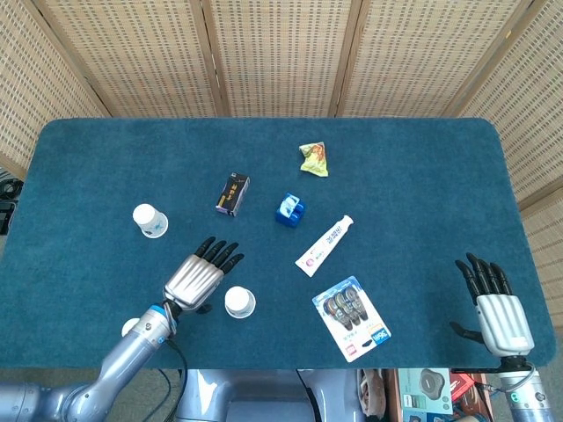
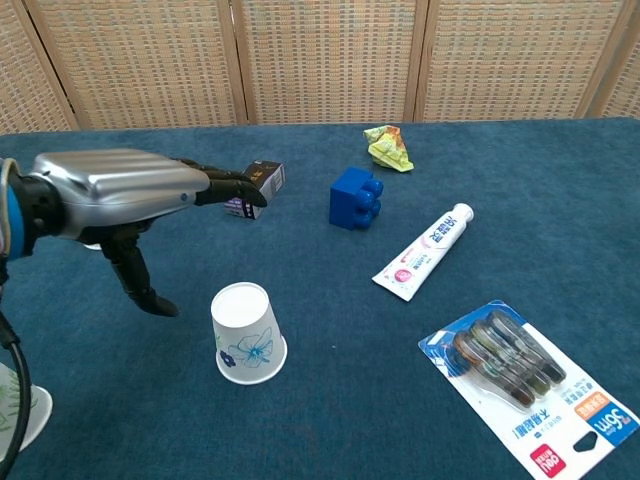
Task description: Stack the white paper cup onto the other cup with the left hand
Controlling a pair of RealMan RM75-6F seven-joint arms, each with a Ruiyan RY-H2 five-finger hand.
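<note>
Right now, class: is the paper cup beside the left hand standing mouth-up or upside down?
Upside down. The paper cup shows its narrow closed base on top and its wide rim on the table.

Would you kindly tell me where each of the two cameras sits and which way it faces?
Head view: high above the near table edge, looking steeply down on the table; shows both arms, left hand and right hand.
Chest view: low at the near edge, looking forward across the table toward the screens; shows only the left hand.
Shared: left hand, near cup, blue block, toothpaste.
</note>
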